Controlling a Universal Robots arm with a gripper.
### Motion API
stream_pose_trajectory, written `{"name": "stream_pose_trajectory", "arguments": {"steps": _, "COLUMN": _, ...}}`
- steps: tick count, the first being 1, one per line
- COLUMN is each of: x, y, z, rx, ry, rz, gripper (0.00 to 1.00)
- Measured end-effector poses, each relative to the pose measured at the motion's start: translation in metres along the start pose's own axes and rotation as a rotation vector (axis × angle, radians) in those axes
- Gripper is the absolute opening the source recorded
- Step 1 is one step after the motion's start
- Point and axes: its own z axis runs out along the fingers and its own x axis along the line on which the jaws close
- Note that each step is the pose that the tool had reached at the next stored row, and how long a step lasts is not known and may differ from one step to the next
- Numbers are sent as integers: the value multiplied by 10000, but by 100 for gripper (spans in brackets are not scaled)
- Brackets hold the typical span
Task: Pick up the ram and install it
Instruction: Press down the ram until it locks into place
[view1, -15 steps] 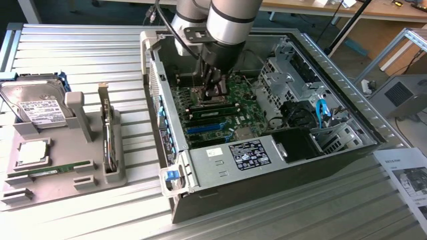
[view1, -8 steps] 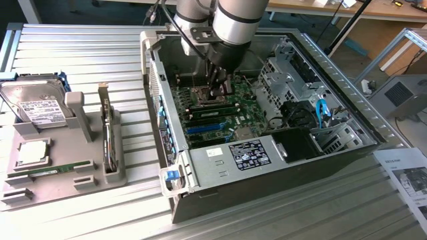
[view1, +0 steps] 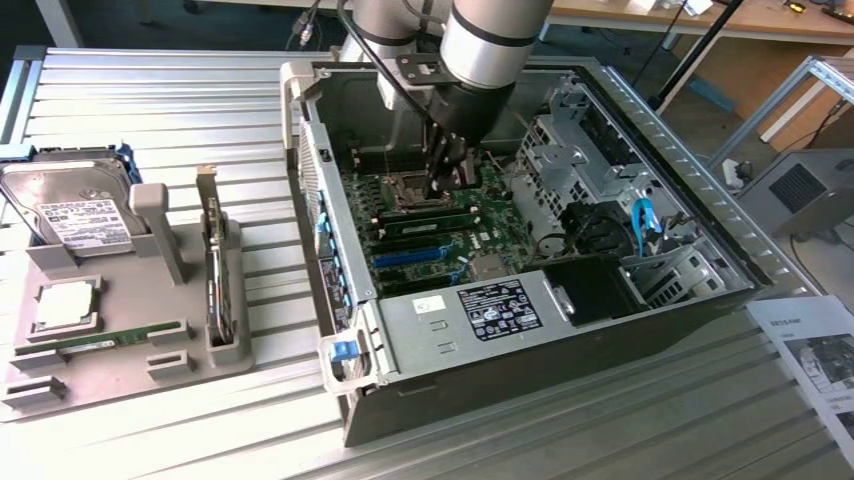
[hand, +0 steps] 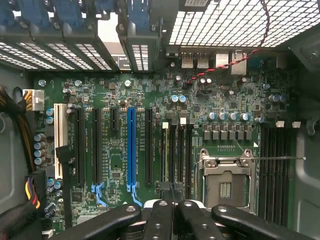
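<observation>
We saw the arm reaching down into the open computer case (view1: 667, 160), its gripper (view1: 447, 165) hanging low over the green motherboard (view1: 441, 235), close to the processor socket (view1: 407, 188). The fingers (hand: 165, 220) were pressed together, and we could make out nothing pinched between them. In the wrist view they sat just above the board, near the narrow memory slots (hand: 175, 150) that run beside the socket (hand: 225, 185). To the other side of those slots stood the long black expansion slots and one blue slot (hand: 131, 145).

One ram (view1: 424, 222) lay seated across the motherboard inside the case, a long green strip just on the near side of the socket, below the gripper. A second ram stick (view1: 100, 340) rested in the grey holder tray (view1: 134, 385) on the slatted metal table (view1: 160, 110), well apart from the case, at the exterior view's left. On that same tray we saw the hard drive (view1: 74, 205) at the far end, a processor chip (view1: 64, 303) between the drive and the stick, and a larger card (view1: 214, 270) standing on edge in its slot at the tray's right side.

A printed sheet (view1: 814, 360) lay on the table at the exterior view's right, near the case's corner. Inside the case, a looped blue cable (view1: 645, 222) showed beside the drive cage.
</observation>
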Motion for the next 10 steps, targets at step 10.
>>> {"name": "stream_pose_trajectory", "arguments": {"steps": 10, "x": -5, "y": -1, "z": -87, "rx": 0, "ry": 0, "rz": 0, "gripper": 11}}
